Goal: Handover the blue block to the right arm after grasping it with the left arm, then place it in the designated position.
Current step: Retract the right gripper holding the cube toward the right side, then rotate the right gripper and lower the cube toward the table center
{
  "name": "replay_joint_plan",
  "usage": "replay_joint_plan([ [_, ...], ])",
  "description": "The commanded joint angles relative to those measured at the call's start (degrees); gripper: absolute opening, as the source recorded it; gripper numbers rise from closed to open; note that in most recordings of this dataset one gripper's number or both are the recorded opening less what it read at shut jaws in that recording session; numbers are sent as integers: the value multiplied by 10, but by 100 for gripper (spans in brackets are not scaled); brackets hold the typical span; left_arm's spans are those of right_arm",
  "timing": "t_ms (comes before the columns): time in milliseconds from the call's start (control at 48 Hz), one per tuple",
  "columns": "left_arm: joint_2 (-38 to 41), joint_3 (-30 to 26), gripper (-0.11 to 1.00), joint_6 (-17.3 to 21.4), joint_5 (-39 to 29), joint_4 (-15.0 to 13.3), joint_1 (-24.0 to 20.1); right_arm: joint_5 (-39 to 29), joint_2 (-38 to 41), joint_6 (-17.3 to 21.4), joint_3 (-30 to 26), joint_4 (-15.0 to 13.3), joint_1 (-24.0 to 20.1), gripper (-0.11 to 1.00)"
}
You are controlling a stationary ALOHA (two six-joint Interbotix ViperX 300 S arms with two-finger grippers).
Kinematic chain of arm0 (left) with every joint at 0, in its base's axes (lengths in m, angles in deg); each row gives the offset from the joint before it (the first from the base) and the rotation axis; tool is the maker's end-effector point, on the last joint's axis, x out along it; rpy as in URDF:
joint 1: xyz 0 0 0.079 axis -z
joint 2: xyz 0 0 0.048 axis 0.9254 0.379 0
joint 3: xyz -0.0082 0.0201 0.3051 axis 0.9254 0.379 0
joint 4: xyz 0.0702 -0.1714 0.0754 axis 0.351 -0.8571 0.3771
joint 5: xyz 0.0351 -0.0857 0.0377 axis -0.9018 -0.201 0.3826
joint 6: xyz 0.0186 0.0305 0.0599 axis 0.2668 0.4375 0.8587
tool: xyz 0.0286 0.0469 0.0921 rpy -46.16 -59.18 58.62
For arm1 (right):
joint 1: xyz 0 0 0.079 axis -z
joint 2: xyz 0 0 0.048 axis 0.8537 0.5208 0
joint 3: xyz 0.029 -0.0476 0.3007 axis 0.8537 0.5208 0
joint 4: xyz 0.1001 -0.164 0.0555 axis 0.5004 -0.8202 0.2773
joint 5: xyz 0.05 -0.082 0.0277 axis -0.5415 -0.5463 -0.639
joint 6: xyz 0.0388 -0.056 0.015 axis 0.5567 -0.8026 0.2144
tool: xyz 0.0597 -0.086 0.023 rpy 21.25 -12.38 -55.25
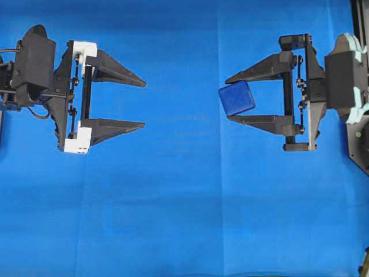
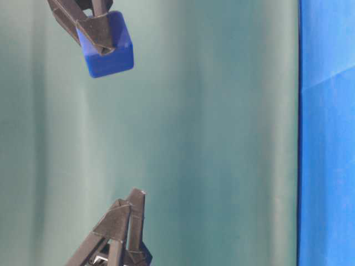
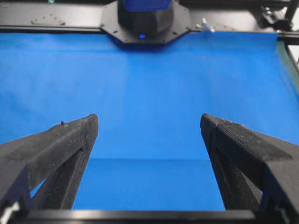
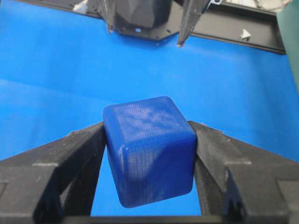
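Note:
The blue block [image 1: 236, 98], a small dark-blue cube with rounded edges, is pinched between the tips of my right gripper [image 1: 228, 98], raised above the blue cloth [image 1: 184, 190]. The right wrist view has the block [image 4: 149, 149] tilted, with a black finger pressed against each side. In the table-level view the block [image 2: 108, 47] hangs at the top left, held by the right gripper [image 2: 99, 34]. On the left, my left gripper [image 1: 144, 104], the one with white brackets, stands open and empty, well apart from the block. Only cloth shows between its fingertips [image 3: 81, 128] in its own wrist view.
Blue cloth covers the whole table. The right arm's black base [image 3: 142, 18] sits at the far edge in the left wrist view. The left arm's base [image 4: 138, 16] sits at the far edge in the right wrist view. A teal backdrop [image 2: 222, 138] fills the table-level view.

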Motion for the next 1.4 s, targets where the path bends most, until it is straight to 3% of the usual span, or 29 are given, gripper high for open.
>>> replay_joint_plan([
  [0,-9,-10,93,1,5,0,1,2,-5,1,-7,2,-1,42],
  [479,-8,-10,93,0,5,0,1,-6,-4,3,-7,5,-2,42],
  [708,-8,-11,93,0,5,0,1,-57,-1,3,-7,28,-17,42],
  [1021,-8,-11,93,0,5,0,1,-167,-1,3,-7,85,-35,42],
  [1375,-9,-11,93,-1,5,1,2,-178,3,3,-8,93,-39,42],
])
